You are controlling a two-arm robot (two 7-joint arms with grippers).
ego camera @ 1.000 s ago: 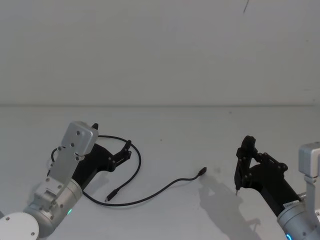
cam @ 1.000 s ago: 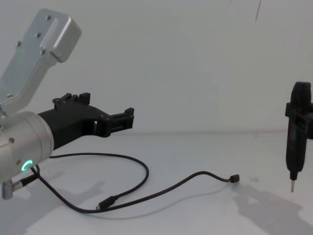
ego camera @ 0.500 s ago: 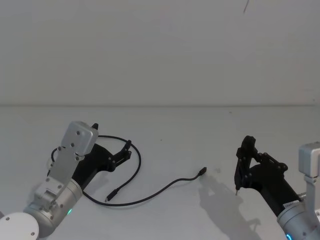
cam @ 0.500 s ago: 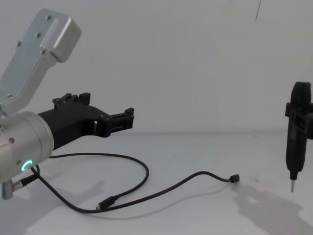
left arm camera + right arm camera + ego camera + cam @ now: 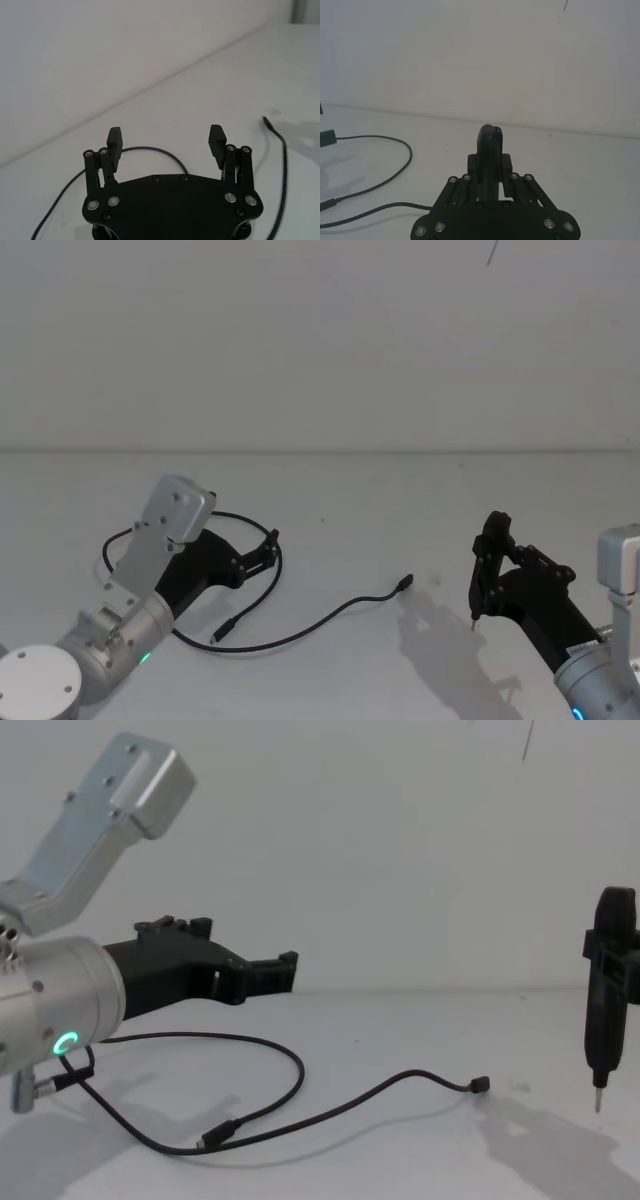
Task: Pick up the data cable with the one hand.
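Now the left gripper is held above the cable's loop, fingers spread wide apart. The cable is laid on the white table, left of the middle. On the right, a screwdriver-like tool is clamped in the right gripper.

We see the white worktop steeply from the head, low from the chest; both share the long thin black cable. Wrist cameras sit close behind the black left tool and right tool.
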